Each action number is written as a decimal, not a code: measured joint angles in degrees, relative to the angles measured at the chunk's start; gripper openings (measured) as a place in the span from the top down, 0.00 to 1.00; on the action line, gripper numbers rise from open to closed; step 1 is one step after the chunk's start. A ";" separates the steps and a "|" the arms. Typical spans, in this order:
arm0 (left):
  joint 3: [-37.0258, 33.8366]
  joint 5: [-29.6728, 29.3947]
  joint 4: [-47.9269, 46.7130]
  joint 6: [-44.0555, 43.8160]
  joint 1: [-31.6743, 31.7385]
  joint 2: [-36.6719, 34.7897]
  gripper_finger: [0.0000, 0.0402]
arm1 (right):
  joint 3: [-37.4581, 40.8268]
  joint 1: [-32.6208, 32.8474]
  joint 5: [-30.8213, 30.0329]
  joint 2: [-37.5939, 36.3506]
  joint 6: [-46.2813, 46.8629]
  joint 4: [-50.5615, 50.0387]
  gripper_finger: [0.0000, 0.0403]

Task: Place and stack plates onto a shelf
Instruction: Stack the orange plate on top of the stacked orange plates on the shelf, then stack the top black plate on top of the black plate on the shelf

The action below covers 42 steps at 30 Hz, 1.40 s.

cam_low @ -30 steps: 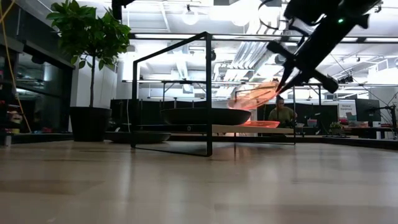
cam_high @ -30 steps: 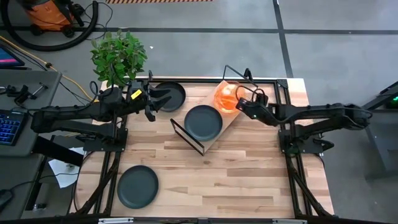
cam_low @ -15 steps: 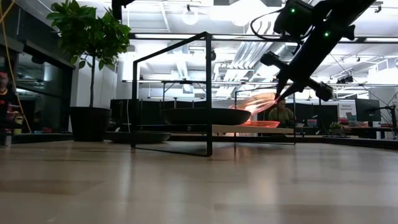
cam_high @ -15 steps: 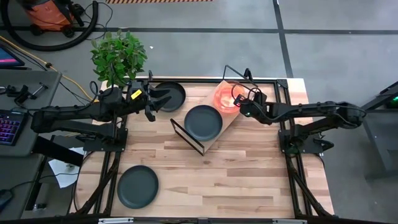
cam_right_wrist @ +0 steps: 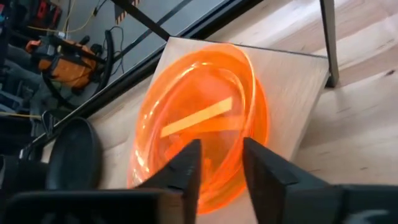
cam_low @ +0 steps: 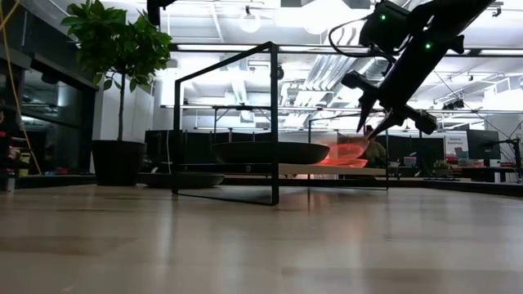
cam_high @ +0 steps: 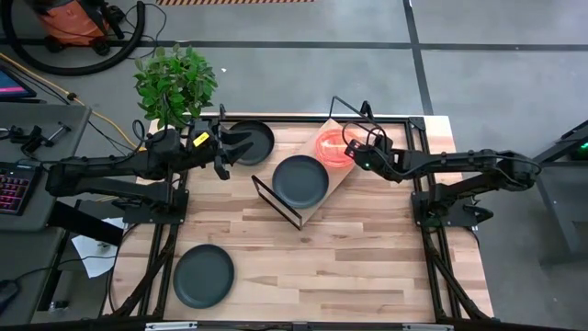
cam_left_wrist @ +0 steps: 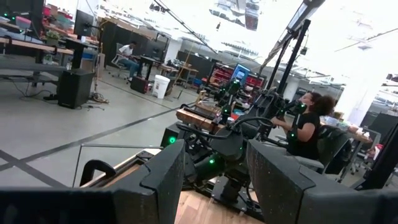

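Observation:
The shelf (cam_high: 336,177) is a light board on a black wire frame, standing slantwise at the table's far middle. On it rest a dark grey plate (cam_high: 300,181) and a stack of translucent orange plates (cam_high: 331,147); the stack fills my right wrist view (cam_right_wrist: 199,118). My right gripper (cam_high: 355,153) is open just above the stack's right rim, its fingers (cam_right_wrist: 188,167) on either side of that rim. My left gripper (cam_high: 231,150) is part open high above the table. A second dark plate (cam_high: 250,142) is on the table. A third dark plate (cam_high: 203,276) lies near the front left.
A potted plant (cam_high: 175,81) stands at the table's far left corner. The shelf's wire end loops rise at its near (cam_high: 276,204) and far (cam_high: 354,110) ends. In the low view the frame (cam_low: 272,122) stands tall in front of the plates. Bare tabletop shows at the front right.
My right gripper has carried a tilted orange plate down onto the orange stack on the shelf. It has then opened and let go. The plate now lies lower and flatter on the stack.

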State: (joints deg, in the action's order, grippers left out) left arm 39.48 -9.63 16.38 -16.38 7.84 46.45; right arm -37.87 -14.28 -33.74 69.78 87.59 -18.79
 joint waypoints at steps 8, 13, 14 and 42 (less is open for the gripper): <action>0.00 0.00 0.09 -0.02 0.00 0.00 0.60 | 0.02 0.02 2.14 -0.07 0.77 2.24 0.50; 0.00 0.00 0.09 -0.01 0.00 -0.01 0.60 | 0.04 0.02 3.48 -1.39 -5.98 6.41 0.45; 0.00 0.00 0.01 -0.01 0.00 -0.01 0.60 | 0.04 0.02 4.12 -2.29 -7.59 7.40 0.45; 0.00 4.17 -2.21 3.01 0.02 0.01 0.60 | 0.04 10.29 34.24 -19.06 -74.08 40.80 0.45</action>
State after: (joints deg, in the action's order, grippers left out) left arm 39.48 -5.45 14.17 -13.37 7.86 46.46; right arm -37.82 -3.99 0.49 50.72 13.52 22.02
